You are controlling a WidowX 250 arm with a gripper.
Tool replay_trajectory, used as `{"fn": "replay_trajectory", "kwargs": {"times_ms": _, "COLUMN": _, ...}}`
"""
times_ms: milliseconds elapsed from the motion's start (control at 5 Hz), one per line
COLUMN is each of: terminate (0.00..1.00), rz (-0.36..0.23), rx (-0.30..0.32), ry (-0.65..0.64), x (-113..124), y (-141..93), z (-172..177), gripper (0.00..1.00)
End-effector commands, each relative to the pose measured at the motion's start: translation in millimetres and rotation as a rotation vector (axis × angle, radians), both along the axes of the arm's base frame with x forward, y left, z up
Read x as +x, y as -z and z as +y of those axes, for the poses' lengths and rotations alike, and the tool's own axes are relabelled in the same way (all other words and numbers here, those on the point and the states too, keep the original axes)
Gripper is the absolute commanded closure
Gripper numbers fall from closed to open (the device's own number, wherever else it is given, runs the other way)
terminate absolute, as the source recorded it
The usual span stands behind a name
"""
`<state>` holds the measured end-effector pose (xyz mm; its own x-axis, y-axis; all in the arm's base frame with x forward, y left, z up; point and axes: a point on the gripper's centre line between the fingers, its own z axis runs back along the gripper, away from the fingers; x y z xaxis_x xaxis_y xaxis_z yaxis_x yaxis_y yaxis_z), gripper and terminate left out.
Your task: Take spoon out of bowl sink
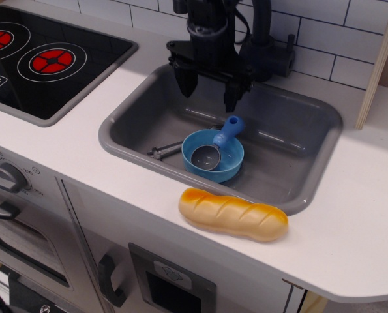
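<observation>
The spoon [218, 143] has a light-blue handle and a dark grey round end. It lies in the light-blue bowl [213, 156], with its handle sticking up over the bowl's far right rim. The bowl sits on the floor of the grey sink [298, 130]. My gripper [208, 90] is open and empty, fingers pointing down. It hovers over the back of the sink, a little above and behind the spoon's handle.
A thin grey metal utensil [165, 150] lies on the sink floor left of the bowl. A black faucet [267, 52] stands behind the sink, close to my gripper. A toy bread loaf [233, 214] lies on the white counter in front. A black stove [44, 59] is at left.
</observation>
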<state>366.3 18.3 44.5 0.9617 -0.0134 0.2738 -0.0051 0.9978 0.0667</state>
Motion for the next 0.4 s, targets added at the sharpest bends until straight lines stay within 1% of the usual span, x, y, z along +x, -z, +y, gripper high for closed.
{"fn": "replay_trajectory", "kwargs": {"times_ms": 0, "terminate": 0.00, "rz": -0.037, "rx": 0.016, "ry": 0.057, "x": 14.9, "y": 2.3, "z": -11.8, "gripper": 0.00}}
{"fn": "replay_trajectory", "kwargs": {"times_ms": 200, "terminate": 0.00, "rz": -0.019, "rx": -0.041, "ry": 0.048, "x": 16.4, "y": 2.0, "z": -16.2, "gripper": 0.00}}
